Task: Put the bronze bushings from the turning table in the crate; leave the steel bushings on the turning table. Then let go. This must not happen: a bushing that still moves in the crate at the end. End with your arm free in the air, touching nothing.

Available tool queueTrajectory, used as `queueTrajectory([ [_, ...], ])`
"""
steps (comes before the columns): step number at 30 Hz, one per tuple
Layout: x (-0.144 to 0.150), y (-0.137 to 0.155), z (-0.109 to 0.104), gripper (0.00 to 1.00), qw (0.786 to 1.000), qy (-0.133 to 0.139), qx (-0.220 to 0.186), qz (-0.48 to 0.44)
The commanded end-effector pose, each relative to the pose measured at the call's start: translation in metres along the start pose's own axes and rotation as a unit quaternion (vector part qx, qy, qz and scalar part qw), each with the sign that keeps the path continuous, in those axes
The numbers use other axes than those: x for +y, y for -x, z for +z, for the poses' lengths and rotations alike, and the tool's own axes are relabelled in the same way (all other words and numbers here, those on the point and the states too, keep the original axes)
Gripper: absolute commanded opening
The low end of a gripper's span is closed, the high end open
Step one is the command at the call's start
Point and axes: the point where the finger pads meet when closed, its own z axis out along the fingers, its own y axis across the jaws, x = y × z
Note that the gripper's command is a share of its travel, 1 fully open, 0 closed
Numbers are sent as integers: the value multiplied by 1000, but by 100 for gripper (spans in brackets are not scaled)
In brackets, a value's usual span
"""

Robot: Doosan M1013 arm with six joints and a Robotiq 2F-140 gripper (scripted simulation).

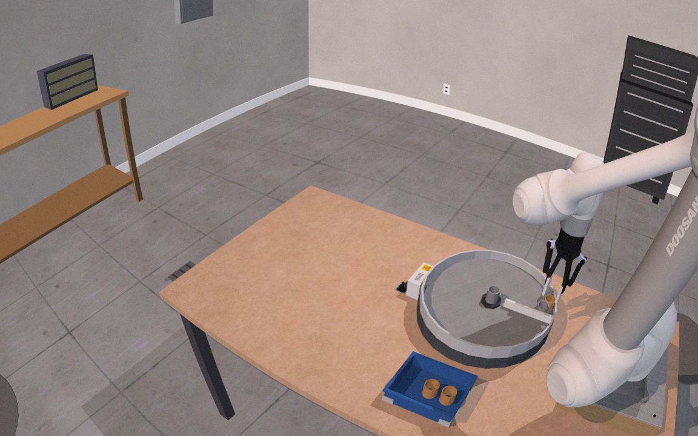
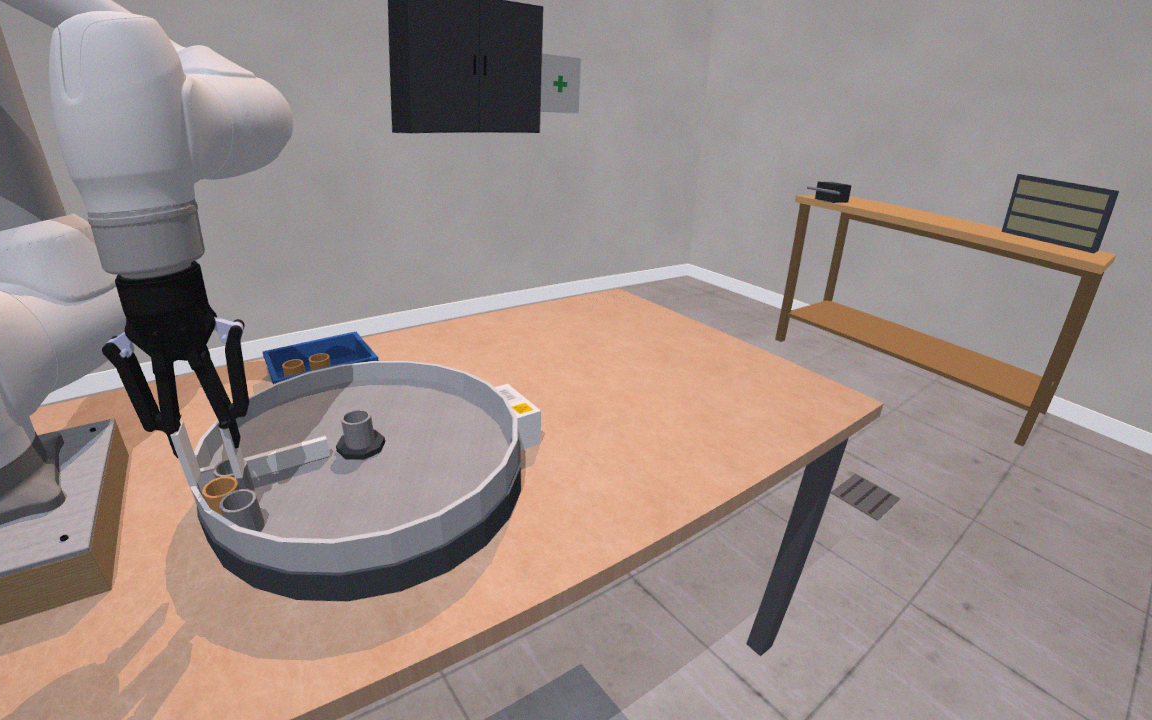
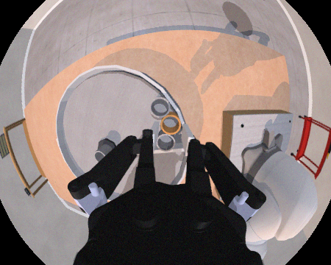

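The turning table [image 1: 452,292] [image 2: 437,447] [image 3: 95,99] holds a bronze bushing [image 1: 550,300] [image 2: 220,485] [image 3: 171,129] by its rim, between two grey steel bushings. One steel bushing [image 1: 543,306] [image 2: 225,468] [image 3: 166,143] is by the white bar; the other [image 2: 243,510] [image 3: 159,107] is on the far side of the bronze one and mostly hidden in the top view. My gripper [image 1: 550,302] [image 2: 217,484] [image 3: 170,129] is partly open and empty, fingertips low over this group. The blue crate [image 1: 411,404] [image 2: 272,363] holds two bronze bushings [image 1: 431,389] [image 2: 319,360].
A white bar [image 1: 526,310] [image 2: 302,454] crosses the turning table from near its centre to the rim. A grey post [image 1: 493,294] [image 2: 356,429] stands at the centre. A raised wall surrounds the disc. A white box [image 1: 415,283] [image 2: 522,420] sits against the wall.
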Motion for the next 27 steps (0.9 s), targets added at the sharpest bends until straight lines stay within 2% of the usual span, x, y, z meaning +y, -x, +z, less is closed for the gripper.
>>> queueTrajectory([
  [1, 0, 0, 0, 28, 1000, 0, 0, 0],
  [20, 0, 0, 0, 28, 1000, 0, 0, 0],
  [27, 0, 0, 6, 28, 1000, 0, 0, 0],
])
